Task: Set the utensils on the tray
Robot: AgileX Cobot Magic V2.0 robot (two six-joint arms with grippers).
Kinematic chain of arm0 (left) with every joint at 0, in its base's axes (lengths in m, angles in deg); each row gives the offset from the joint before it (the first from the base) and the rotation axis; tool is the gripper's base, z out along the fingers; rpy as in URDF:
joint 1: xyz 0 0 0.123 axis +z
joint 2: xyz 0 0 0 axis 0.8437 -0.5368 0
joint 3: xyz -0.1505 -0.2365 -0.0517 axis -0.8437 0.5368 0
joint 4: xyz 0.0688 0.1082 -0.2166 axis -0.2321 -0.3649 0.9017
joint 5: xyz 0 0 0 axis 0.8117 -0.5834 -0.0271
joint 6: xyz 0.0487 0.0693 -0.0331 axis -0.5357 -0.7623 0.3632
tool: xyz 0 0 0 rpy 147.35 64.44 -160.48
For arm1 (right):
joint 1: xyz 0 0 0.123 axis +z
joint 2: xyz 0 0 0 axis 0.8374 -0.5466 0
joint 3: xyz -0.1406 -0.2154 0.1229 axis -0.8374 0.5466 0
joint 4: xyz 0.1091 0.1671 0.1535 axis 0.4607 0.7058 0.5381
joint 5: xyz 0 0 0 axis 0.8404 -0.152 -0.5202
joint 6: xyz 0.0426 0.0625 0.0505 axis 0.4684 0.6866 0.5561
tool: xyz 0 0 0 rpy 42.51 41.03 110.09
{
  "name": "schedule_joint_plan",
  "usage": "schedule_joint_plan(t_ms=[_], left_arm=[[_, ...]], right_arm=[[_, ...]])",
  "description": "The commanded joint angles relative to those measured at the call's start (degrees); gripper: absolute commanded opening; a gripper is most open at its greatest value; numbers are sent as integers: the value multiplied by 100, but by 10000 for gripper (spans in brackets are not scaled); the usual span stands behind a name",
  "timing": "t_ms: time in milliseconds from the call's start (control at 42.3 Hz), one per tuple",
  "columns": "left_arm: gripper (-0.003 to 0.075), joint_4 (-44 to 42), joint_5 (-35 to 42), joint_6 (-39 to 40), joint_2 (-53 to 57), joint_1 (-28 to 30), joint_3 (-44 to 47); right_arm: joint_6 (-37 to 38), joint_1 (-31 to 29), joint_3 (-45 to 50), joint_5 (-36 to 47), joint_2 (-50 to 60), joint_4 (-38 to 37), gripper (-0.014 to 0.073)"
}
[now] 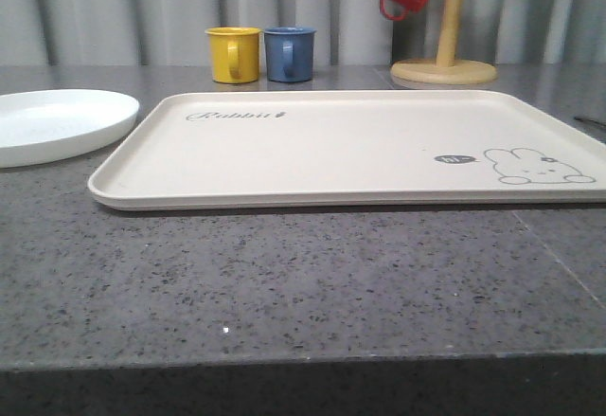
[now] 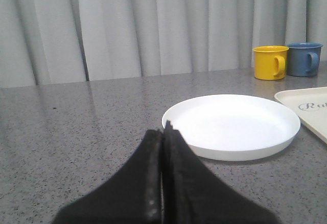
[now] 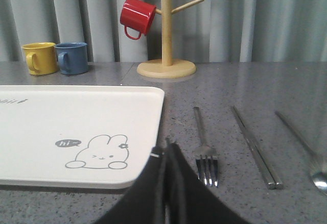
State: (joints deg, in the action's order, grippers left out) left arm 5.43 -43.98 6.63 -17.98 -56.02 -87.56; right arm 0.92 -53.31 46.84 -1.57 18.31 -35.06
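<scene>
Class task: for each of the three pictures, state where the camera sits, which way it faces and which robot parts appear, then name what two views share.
Front view: low at the table's near edge, facing forward over the tray toward the mug tree.
Left wrist view: on the left arm, facing the white plate; the left gripper, shut, shows.
Right wrist view: on the right arm, facing the fork, chopsticks and spoon; the right gripper, shut, shows.
Shared: all three see the yellow mug and blue mug.

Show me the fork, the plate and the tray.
fork [image 3: 206, 158]: right wrist view, base of the tines.
plate [image 2: 232, 124]: left wrist view, middle of the dish.
tray [image 1: 341, 146]: front view, bare middle of its surface.
</scene>
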Motion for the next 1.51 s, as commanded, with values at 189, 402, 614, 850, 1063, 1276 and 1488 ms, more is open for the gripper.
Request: schedule_joint_plan(t_ms=[189,402,614,850,1063,1276,1488], left_arm=[[-20,34,440,46,112,-53,86],[-20,34,440,46,112,-53,86],[-20,34,491,46,112,-53,86],[-20,34,1013,46,112,-77,-491],[-20,34,-244,46,-171,-77,-2134],[-20,34,-2173,46,-1131,-77,-3919],[-20,34,-3202,46,-1898,-77,-4480]], right_arm=[[0,-39,-1,500,92,-62,-67],[0,-39,-1,500,92,-62,-67],[0,-39,-9,833,92,-62,-67],[0,-39,-860,401,88,-24,-67],[0,-39,-2662,-1391,-485,-144,-67],[0,-39,-4250,-3257,-1704,-174,-67],[0,-39,-4655,-4324,-2865,-174,-67]])
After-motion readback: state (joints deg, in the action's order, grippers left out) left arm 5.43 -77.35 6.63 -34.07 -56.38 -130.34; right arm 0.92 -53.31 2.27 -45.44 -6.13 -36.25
